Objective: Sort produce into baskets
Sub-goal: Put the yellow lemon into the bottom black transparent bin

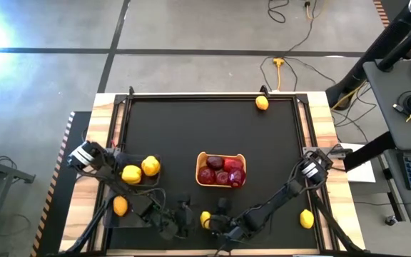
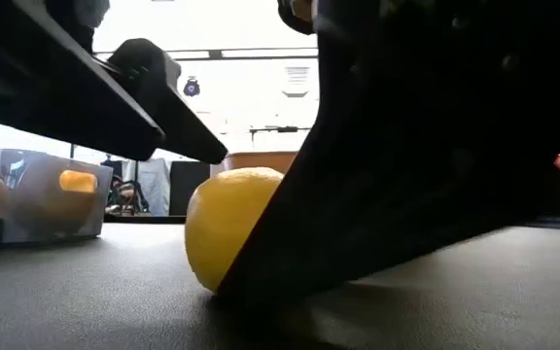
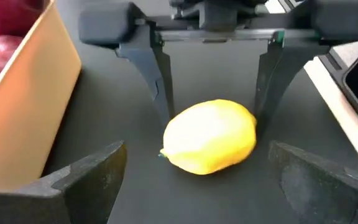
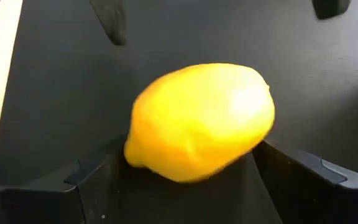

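Nearest the lens in the right wrist view: one lemon [image 4: 201, 121] on the black counter mat [image 1: 184, 128], lying between the right gripper [image 1: 216, 223]'s fingers [image 4: 309, 180]. The fingers stand wide on either side of it; contact cannot be told.

Left gripper [image 1: 180, 216] sits just beside it at the near edge, facing the same lemon from the other side, its fingers [image 3: 89, 177] also wide and empty. The left wrist view shows the right arm's fingers straddling the fruit.

Step in hand, as I judge it: grasp of this lemon by the right arm. Next move calls for closing evenly on the fruit, lifting, then carrying it to the dark bin [image 1: 138, 175] at left, which already holds three yellow pieces.

Tan tray [image 1: 220, 157] at centre holds the dark red fruit [image 1: 220, 171]. Loose lemons remain: one at the far edge [image 1: 262, 103], one near right [image 1: 306, 218].

Surface: black mat on a wood-edged counter. Room: grey floor with cables, and a desk with a keyboard at right.
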You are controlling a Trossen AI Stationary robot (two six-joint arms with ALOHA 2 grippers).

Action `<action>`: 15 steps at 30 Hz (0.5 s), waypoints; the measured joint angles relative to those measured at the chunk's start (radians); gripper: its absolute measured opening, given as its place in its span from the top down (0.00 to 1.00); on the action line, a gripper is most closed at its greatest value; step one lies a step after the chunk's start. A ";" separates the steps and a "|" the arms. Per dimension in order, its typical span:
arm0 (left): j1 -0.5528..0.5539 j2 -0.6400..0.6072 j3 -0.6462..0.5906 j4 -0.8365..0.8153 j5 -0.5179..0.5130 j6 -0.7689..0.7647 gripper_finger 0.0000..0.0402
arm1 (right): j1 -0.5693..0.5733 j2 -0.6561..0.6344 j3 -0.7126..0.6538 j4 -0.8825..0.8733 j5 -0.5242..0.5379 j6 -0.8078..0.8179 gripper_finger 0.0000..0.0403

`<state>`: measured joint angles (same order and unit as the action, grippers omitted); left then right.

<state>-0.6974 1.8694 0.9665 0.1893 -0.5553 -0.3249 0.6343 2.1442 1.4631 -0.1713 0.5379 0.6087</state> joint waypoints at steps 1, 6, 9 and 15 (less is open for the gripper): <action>0.007 0.000 0.000 0.001 0.013 0.008 0.07 | 0.000 -0.004 0.000 -0.012 0.000 0.004 0.19; 0.018 0.000 0.000 0.021 0.043 0.062 0.07 | 0.003 -0.027 0.000 -0.096 0.005 0.056 0.19; 0.017 0.000 0.000 0.045 0.045 0.081 0.07 | 0.003 -0.031 0.000 -0.126 0.012 0.079 0.19; 0.024 0.000 0.001 0.056 0.045 0.079 0.07 | 0.003 -0.033 0.000 -0.140 0.012 0.093 0.19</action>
<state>-0.6736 1.8694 0.9672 0.2454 -0.5107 -0.2457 0.6369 2.1111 1.4635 -0.3109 0.5499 0.7014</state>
